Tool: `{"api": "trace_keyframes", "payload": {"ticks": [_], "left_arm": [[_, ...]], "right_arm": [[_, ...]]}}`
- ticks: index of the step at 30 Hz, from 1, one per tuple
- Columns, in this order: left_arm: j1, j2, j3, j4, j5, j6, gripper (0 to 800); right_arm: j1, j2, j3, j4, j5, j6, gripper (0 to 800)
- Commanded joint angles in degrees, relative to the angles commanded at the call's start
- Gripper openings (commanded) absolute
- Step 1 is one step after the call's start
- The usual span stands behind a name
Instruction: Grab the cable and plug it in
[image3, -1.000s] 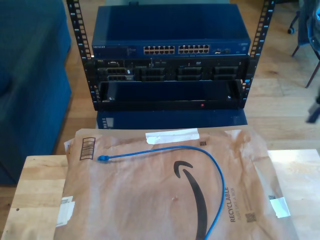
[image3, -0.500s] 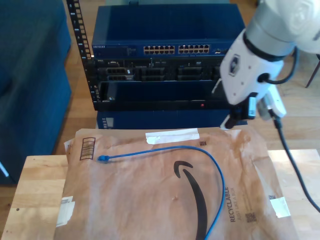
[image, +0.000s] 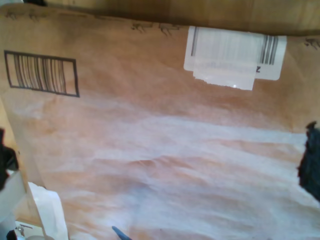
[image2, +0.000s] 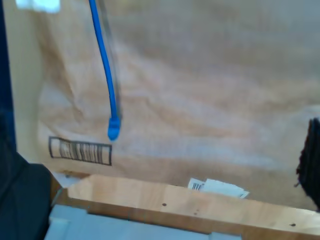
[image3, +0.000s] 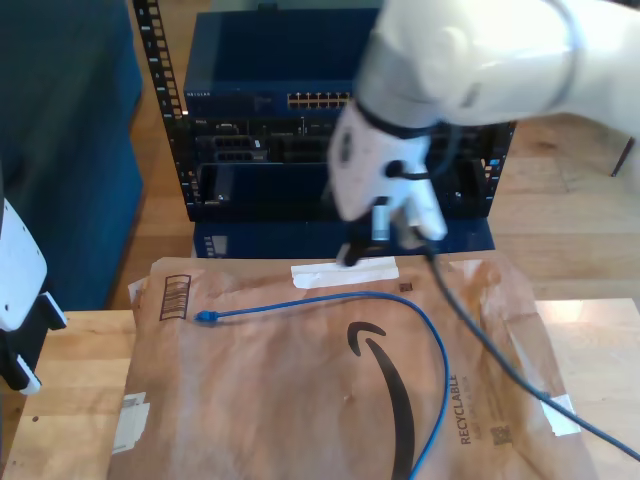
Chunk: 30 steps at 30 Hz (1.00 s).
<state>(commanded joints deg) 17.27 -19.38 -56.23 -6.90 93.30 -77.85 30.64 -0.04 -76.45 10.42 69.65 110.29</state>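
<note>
Glossy white rounded arm (image3: 450, 70), dark joint seam, thick black cable (image3: 500, 360) trailing from black-trimmed wrist; second white arm (image3: 20, 290), black-tipped.

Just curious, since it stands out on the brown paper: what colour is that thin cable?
Bright blue, plug boot included. The cable shows best in the exterior view.

Cable (image3: 208, 315) on mailer (image3: 300, 400), rack (image3: 250, 150) behind.

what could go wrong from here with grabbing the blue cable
1. The blue Ethernet cable lies loose on a wrinkled paper mailer, so the jaws may pinch paper or push the plug away.
2. An arm's black cable trails across the mailer close to the blue loop and might snag or drag it.
</note>
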Motion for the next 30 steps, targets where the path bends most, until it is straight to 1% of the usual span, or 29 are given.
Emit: {"api": "trace_keyframes", "payload": {"ticks": [4, 6, 8, 10, 15, 16, 20, 22, 25, 27, 30], "left_arm": [[0.00, 0.00, 0.09, 0.00, -0.62, 0.09, 799], [0.09, 0.09, 0.18, 0.00, -0.70, 0.09, 799], [0.09, 0.26, 0.26, 0.00, -0.79, 0.18, 799], [0.18, 1.41, 0.35, 0.00, -1.49, 0.26, 799], [0.18, 4.31, 0.44, -0.09, -4.40, 0.18, 799], [0.18, 4.75, 0.53, -0.09, -5.01, 0.18, 799], [0.26, 4.84, 2.29, -0.09, -7.12, 0.35, 799], [0.26, 4.84, 2.46, -0.09, -7.21, 0.35, 799], [0.26, 5.01, 2.73, -0.09, -7.30, 0.26, 799], [0.26, 5.27, 2.81, -0.09, -7.30, 0.26, 799], [0.26, 5.36, 2.90, -0.09, -7.30, 0.26, 799]], "right_arm": [[3.87, 6.42, -5.10, -7.30, 0.00, 7.12, 797], [5.63, 8.97, -6.95, -8.62, 0.00, 9.76, 797], [6.68, 11.52, -8.70, -8.79, 0.00, 11.43, 797], [7.21, 13.98, -10.37, -9.32, -0.09, 13.63, 797], [8.62, 20.57, -14.33, -13.27, 0.00, 17.85, 796], [8.97, 21.89, -15.21, -13.45, -0.09, 17.85, 796], [10.46, 26.64, -18.11, -13.54, -0.09, 18.99, 793], [10.55, 27.96, -18.90, -13.63, -0.09, 20.57, 792], [10.90, 31.38, -21.01, -13.63, -0.09, 20.84, 791], [10.99, 32.70, -21.54, -13.63, -0.18, 20.92, 777], [11.78, 34.20, -21.10, -13.80, -3.25, 21.98, 747]]}}
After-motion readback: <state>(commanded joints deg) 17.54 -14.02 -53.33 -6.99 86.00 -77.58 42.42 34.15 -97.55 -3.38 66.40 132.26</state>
